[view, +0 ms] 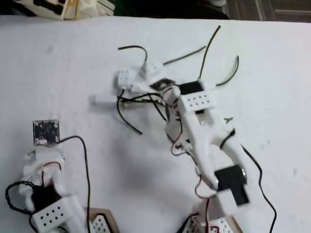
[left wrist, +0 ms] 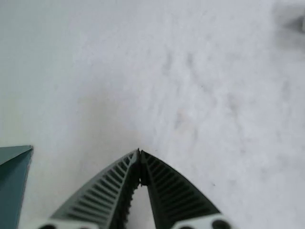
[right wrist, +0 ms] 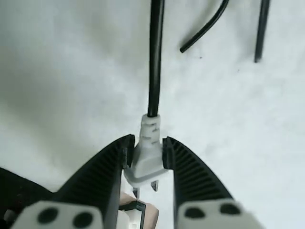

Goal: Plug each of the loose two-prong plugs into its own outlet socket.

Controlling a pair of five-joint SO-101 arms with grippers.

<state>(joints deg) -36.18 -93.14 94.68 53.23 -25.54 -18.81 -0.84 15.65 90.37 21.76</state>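
From above, we see the right arm stretched across the white table to a cluster of white socket blocks near the middle. Loose black cords are scattered just beyond the blocks. The left arm sits at the near edge, well apart from that cluster.

In the left wrist view, the left gripper has its 2 ribbed fingers pressed tip to tip with nothing between them, above the table.

In the right wrist view, the right gripper clamps a pale 2-prong plug by its sides. The 2 prongs point back toward the camera, and the plug's black cord runs straight away over the table. 2 loose cord ends lie farther off.
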